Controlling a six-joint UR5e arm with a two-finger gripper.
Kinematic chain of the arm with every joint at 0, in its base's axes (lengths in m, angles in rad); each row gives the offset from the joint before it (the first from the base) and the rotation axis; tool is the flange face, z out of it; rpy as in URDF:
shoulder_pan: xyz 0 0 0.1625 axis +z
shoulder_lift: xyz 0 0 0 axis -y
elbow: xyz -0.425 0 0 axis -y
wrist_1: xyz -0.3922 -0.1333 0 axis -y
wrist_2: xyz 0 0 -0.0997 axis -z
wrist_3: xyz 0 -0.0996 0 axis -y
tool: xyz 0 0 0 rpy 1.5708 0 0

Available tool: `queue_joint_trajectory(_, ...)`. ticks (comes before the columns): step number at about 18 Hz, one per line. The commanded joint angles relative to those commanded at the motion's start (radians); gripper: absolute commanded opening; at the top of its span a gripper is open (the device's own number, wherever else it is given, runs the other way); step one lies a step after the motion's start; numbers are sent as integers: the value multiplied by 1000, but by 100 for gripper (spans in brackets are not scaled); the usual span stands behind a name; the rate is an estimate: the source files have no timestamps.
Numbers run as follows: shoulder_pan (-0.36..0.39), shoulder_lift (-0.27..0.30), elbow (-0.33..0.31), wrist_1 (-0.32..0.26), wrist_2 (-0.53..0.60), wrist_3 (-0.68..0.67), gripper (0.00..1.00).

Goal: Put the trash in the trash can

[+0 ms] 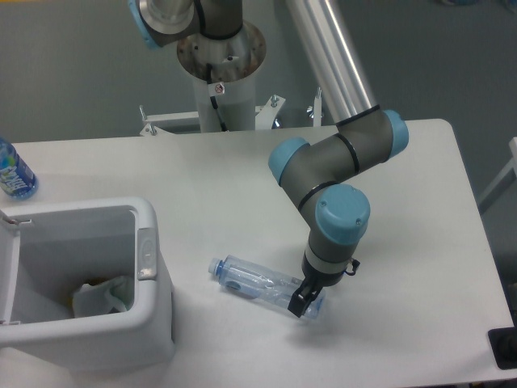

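The clear plastic bottle [254, 281] lies on its side on the white table, cap pointing left toward the trash can. My gripper [305, 301] is down over the bottle's base end. One dark finger [296, 305] shows on the near side and the other is hidden behind the wrist, so the jaws appear to stand open astride the bottle. The bottle still rests on the table. The white trash can [153, 242] stands at the lower left, and a crumpled white wrapper [101, 297] lies inside it.
A small upright bottle with a bright blue label [12, 171] stands at the far left edge of the table. The arm's base column [222, 73] rises behind the table's back edge. A dark object [505, 347] sits at the lower right corner.
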Motion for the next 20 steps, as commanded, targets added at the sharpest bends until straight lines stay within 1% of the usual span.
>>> queue_joint_trajectory(3, -3, -26, 22, 0, 5, -18, 100)
queue_joint_trajectory(6, -8, -31, 11, 0, 5, -20, 100)
queue_joint_trajectory(7, -8, -32, 9, 0, 5, -20, 99)
queue_joint_trajectory(9, -12, -31, 9, 0, 5, -20, 92)
queue_joint_trajectory(12, -23, -32, 9, 0, 6, -21, 87)
queue_joint_trajectory(13, -23, -31, 9, -2, 6, -21, 82)
queue_joint_trajectory(15, -25, -31, 9, -2, 8, -21, 81)
queue_joint_trajectory(16, -25, -31, 9, -2, 8, -21, 74)
queue_joint_trajectory(17, -25, -31, 9, -2, 8, -21, 72)
queue_joint_trajectory(18, -25, -31, 8, -2, 8, -21, 68)
queue_joint_trajectory(19, -25, -29, 8, -2, 8, -21, 66)
queue_joint_trajectory(20, -25, -28, 6, -2, 8, -21, 61)
